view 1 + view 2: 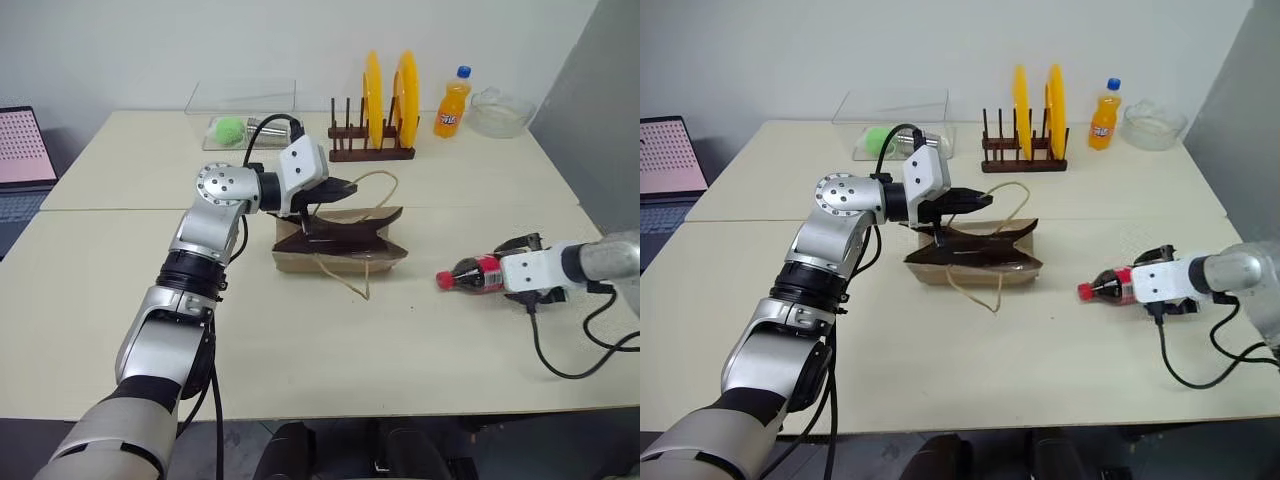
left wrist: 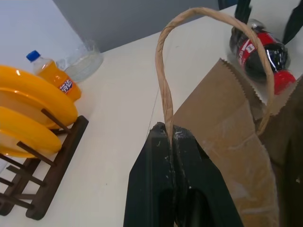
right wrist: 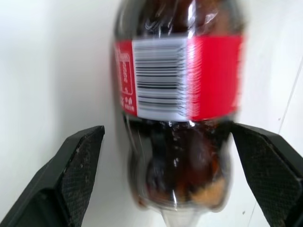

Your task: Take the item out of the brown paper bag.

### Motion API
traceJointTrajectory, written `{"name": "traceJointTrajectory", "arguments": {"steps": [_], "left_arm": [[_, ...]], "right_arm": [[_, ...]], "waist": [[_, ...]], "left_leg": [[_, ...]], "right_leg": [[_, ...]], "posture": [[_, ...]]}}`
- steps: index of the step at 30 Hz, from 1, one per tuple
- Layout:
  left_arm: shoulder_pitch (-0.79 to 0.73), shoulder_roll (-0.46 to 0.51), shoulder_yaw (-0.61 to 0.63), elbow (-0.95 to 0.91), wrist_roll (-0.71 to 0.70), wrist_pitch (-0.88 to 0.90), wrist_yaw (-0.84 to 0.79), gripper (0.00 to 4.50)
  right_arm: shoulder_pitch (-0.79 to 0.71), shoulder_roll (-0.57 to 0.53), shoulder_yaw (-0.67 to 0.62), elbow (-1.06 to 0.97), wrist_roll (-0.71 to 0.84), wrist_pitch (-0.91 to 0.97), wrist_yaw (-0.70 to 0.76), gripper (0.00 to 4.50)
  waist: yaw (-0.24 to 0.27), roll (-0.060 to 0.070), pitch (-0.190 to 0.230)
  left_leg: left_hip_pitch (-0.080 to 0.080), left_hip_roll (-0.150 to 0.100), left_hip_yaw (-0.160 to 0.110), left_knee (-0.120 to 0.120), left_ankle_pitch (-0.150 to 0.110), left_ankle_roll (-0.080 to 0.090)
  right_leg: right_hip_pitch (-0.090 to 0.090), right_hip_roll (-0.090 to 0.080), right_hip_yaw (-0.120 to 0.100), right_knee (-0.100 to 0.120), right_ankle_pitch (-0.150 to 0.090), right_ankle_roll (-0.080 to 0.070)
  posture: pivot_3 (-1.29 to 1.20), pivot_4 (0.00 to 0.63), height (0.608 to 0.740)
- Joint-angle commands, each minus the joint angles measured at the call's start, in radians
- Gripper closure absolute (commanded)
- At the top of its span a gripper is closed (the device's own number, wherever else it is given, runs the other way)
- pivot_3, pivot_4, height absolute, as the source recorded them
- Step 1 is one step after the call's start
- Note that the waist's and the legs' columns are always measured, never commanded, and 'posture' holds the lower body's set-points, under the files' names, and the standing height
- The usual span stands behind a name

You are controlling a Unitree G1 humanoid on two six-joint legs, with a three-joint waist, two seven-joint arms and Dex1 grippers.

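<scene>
left gripper [image 2: 173, 137]: fingers together, pinched on 1 handle loop [image 2: 163, 71] of the brown paper bag [image 1: 340, 240], mid-table.
right gripper [image 3: 170, 142]: fingers spread wide, gaps on both sides of the item, not gripping.
item [image 1: 470, 275]: cola bottle, red label and cap, lying on the table [image 1: 300, 340] at 3 o'clock from the bag, well apart, cap toward it.
plate rack [image 1: 370, 150]: 12 o'clock from bag, 2 yellow plates.

Brown paper bag [image 1: 345, 238] w/ tan handle [image 2: 165, 71]. Dark cola bottle [image 1: 470, 274], red label, red cap. Yellow plates [image 1: 388, 98], dark-brown rack [image 1: 368, 150]. Orange bottle [image 1: 452, 104], blue cap. Green ball [image 1: 230, 130].
</scene>
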Motion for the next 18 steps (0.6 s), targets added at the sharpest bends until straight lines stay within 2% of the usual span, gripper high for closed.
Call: {"name": "traceJointTrajectory", "arguments": {"steps": [1,4,6,8,11,15,18], "left_arm": [[-0.031,-0.002,0.015,0.003,0.000,-0.028,0.015,4.50],[-0.048,-0.007,0.013,0.035,0.011,-0.042,0.029,4.50],[-0.063,-0.011,0.018,0.061,0.016,-0.054,0.045,4.50],[-0.080,-0.012,0.024,0.085,0.012,-0.053,0.048,4.50],[-0.101,-0.007,0.029,0.113,0.015,-0.058,0.061,4.50],[-0.137,0.010,0.039,0.135,0.012,-0.043,0.065,3.66],[-0.148,0.024,0.043,0.139,0.008,-0.041,0.055,2.71]], "right_arm": [[0.101,0.007,-0.207,-0.282,0.213,0.222,0.013,0.04],[0.195,0.135,-0.333,-0.529,0.388,0.450,-0.106,0.04],[0.218,0.232,-0.353,-0.643,0.449,0.555,-0.215,0.04],[0.250,0.343,-0.329,-0.748,0.490,0.646,-0.333,0.04],[0.275,0.519,-0.232,-0.822,0.424,0.640,-0.525,0.04],[0.294,0.767,-0.041,-0.840,0.330,0.604,-0.758,0.00],[0.283,0.830,0.020,-0.795,0.267,0.570,-0.821,0.00]], "waist": [[0.000,0.000,0.000],[0.002,-0.001,0.000],[0.003,-0.001,0.000],[0.005,-0.001,0.000],[0.007,-0.001,0.000],[0.007,-0.001,0.000],[0.006,-0.001,0.000]], "left_leg": [[0.000,0.000,0.000,0.000,0.000,0.000],[0.001,0.001,-0.002,0.000,0.000,0.000],[0.001,0.001,-0.002,0.000,0.000,0.000],[0.001,0.000,-0.001,0.001,0.000,0.000],[0.000,0.000,-0.002,0.001,0.000,0.000],[0.000,0.000,-0.002,0.000,0.000,0.000],[0.000,0.000,-0.001,0.000,0.000,0.000]], "right_leg": [[0.000,0.000,0.000,0.000,0.000,0.000],[0.001,0.000,-0.001,0.000,-0.003,0.005],[0.001,0.000,-0.001,0.001,-0.003,0.005],[0.001,0.000,0.000,0.001,-0.003,0.005],[0.000,0.000,-0.001,0.001,-0.003,0.005],[0.000,0.000,0.000,0.001,-0.003,0.005],[-0.001,0.000,0.000,0.002,-0.003,0.005]], "posture": [[0.00,0.150,0.740],[0.00,0.150,0.740],[0.00,0.150,0.740],[0.00,0.150,0.740],[0.00,0.150,0.740],[0.00,0.150,0.740],[0.00,0.150,0.740]]}}
